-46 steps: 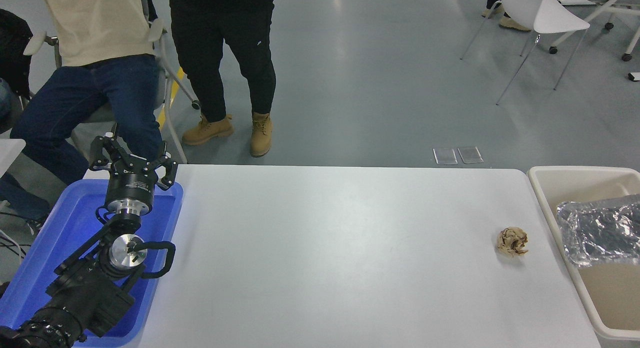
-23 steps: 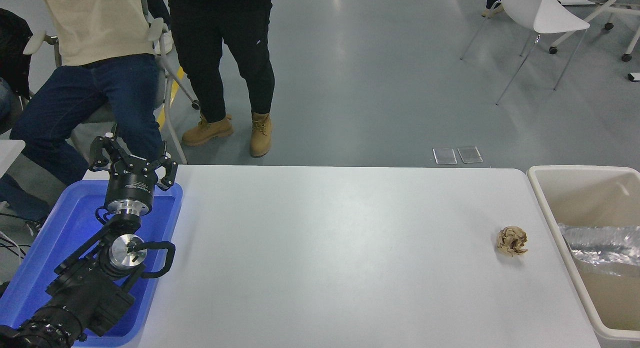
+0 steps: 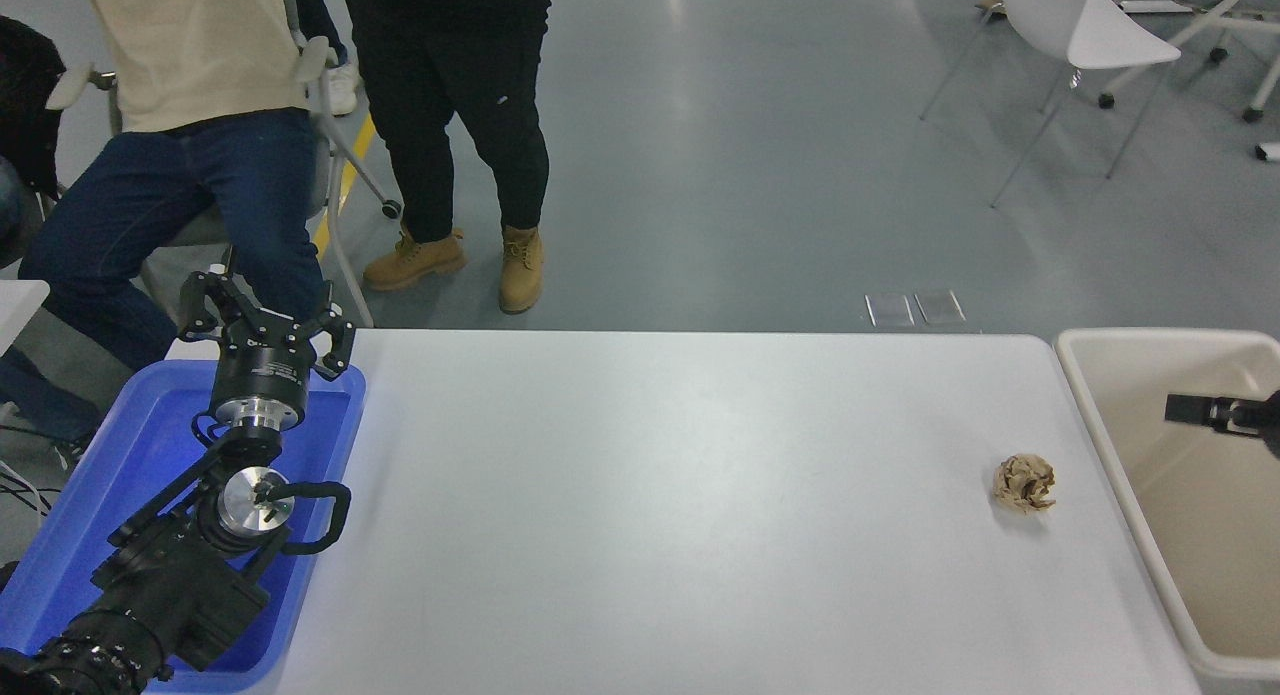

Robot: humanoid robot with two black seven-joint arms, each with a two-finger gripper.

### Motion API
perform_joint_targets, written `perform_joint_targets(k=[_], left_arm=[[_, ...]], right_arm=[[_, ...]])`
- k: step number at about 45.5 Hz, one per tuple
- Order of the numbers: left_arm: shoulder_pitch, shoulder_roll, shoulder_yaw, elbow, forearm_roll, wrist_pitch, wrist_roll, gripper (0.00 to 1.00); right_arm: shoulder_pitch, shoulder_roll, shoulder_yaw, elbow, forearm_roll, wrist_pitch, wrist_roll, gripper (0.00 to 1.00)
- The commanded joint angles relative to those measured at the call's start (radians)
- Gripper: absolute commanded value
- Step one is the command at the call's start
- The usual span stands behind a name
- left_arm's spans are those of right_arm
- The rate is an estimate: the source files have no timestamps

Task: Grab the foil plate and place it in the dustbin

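Observation:
The beige dustbin (image 3: 1150,338) stands off the table's right end, and its visible inside shows only bare beige walls. The foil plate is not in view. A black part of my right gripper (image 3: 1215,413) pokes in from the right edge, above the dustbin's opening; too little of it shows to tell its state. My left gripper (image 3: 265,317) is open and empty, parked at the lower left over the blue tray (image 3: 100,495).
A small crumpled brown paper ball (image 3: 1024,482) lies on the white table (image 3: 650,495) near its right end, just left of the dustbin. Two people (image 3: 450,105) are at the far left side. A white chair (image 3: 1090,25) stands at the far right.
The foil plate, seen lying across the dustbin's opening a second ago, sank lower and is now gone from view. The right gripper has come into view over the dustbin. The left arm has not moved.

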State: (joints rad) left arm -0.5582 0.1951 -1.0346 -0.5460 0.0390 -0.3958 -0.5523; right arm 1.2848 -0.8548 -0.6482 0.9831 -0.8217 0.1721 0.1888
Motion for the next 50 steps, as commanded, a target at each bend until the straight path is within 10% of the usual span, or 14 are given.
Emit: perform_joint_targets(k=[1,23,50], left_arm=[[0.0,0.0,0.001,0.0,0.001,0.0,0.0,0.99],[0.003,0.001,-0.001,0.0,-0.001,0.0,-0.001,0.99],[0.003,0.001,-0.001,0.001,-0.001,0.0,-0.002,0.99]], right_arm=[[0.35,-0.064,-0.172,0.357,0.018,0.154,0.0,1.0],[0.991,0.215,-0.453,0.597,0.377,0.573,-0.002,1.0],[1.134,0.508,-0.585,0.6,0.518,0.612,-0.003,1.0]])
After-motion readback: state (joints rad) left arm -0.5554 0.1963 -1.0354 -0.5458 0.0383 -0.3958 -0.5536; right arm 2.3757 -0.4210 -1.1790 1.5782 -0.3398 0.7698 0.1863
